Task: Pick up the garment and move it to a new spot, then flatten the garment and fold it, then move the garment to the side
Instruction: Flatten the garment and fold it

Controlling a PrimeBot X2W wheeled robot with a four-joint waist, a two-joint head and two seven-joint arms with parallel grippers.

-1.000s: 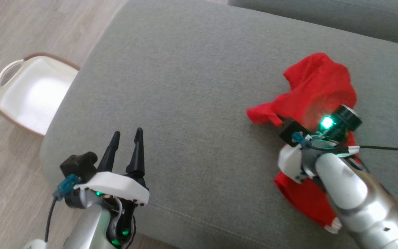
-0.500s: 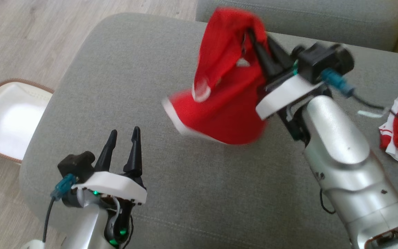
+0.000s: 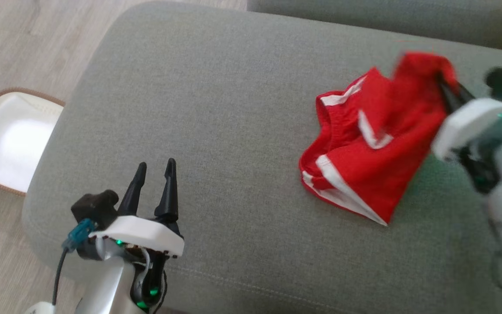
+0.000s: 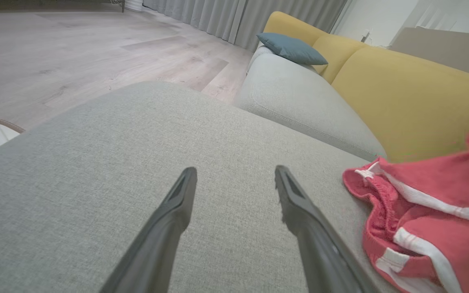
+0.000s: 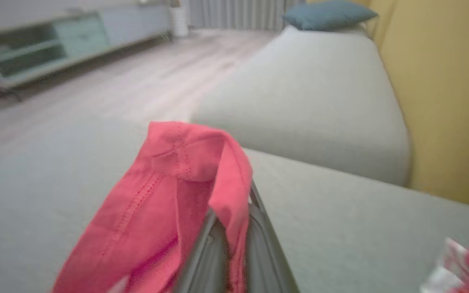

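The red shorts (image 3: 364, 165), trimmed in white, lie bunched on the right part of the grey sofa seat (image 3: 233, 109). Most of the cloth rests on the cushion and one edge is lifted at the far right. That lifted edge is pinched in the right tool (image 3: 445, 87), whose two dark fingers are pressed together on a hemmed fold. Seen from its wrist, the fabric drapes over the tips and down their left side. I'd guess it grips by an edge so the rest can trail and spread as it is laid, not land in a heap.

The left tool (image 3: 156, 165) hovers over the front left of the seat, fingers apart and holding nothing. It is well apart from the shorts, probably kept ready to help flatten them.

The seat is a broad, plain woven cushion with plenty of bare room. Beside it, on the pale wooden floor (image 3: 24, 43), sits a white basket (image 3: 11, 139). Further back are a yellow backrest (image 4: 401, 89), a blue cushion (image 4: 291, 49) and grey curtains (image 4: 226, 16)
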